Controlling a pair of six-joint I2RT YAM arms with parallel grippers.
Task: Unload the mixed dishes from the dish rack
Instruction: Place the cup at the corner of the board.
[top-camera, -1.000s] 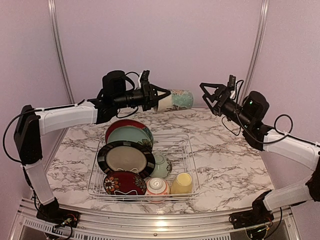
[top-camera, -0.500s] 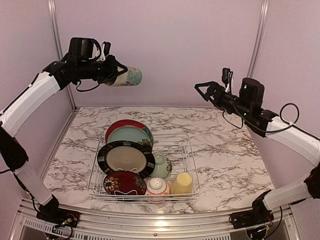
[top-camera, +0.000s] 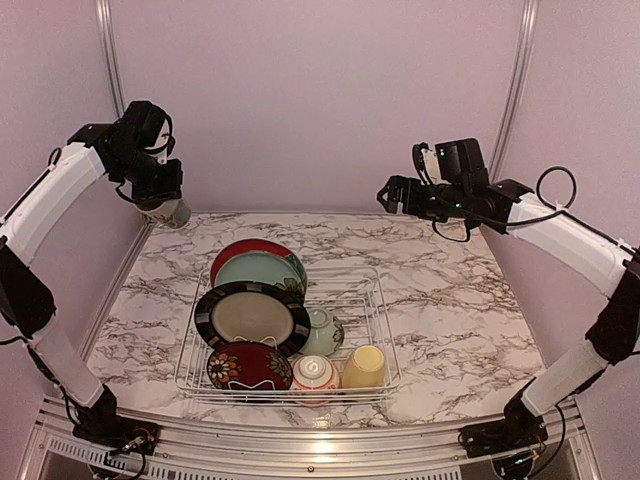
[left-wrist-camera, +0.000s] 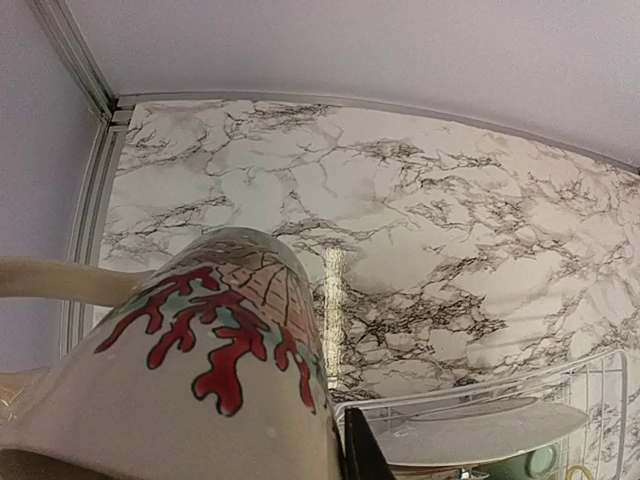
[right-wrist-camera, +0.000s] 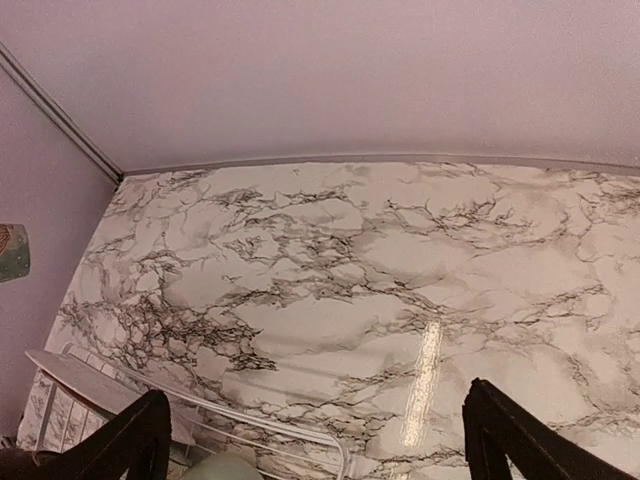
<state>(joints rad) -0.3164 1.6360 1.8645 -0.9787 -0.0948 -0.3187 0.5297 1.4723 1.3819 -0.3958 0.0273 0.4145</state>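
Observation:
My left gripper (top-camera: 158, 192) is shut on the patterned tall cup (top-camera: 170, 213), which hangs over the table's far-left corner. In the left wrist view the cup (left-wrist-camera: 200, 380) fills the lower left, and one dark finger (left-wrist-camera: 364, 458) shows beside it. The dish rack (top-camera: 372, 300) holds a red plate (top-camera: 240, 250), a teal plate (top-camera: 265, 270), a black-rimmed cream plate (top-camera: 250, 318), a dark red floral plate (top-camera: 248, 367), a pale green bowl (top-camera: 323, 331), a red-striped bowl (top-camera: 314, 374) and a yellow cup (top-camera: 364, 367). My right gripper (top-camera: 388, 195) hangs open and empty, high above the table behind the rack.
The marble table (top-camera: 450, 310) lies bare to the right of the rack, and a narrower bare strip runs along its left. Purple walls and metal corner posts (top-camera: 112, 80) close in the back and sides. The rack's far corner (right-wrist-camera: 250, 425) shows below my right fingers (right-wrist-camera: 130, 440).
My left arm swung the cup from above the rack out to the far-left corner, then tipped it downward. My right arm turned its gripper to the left.

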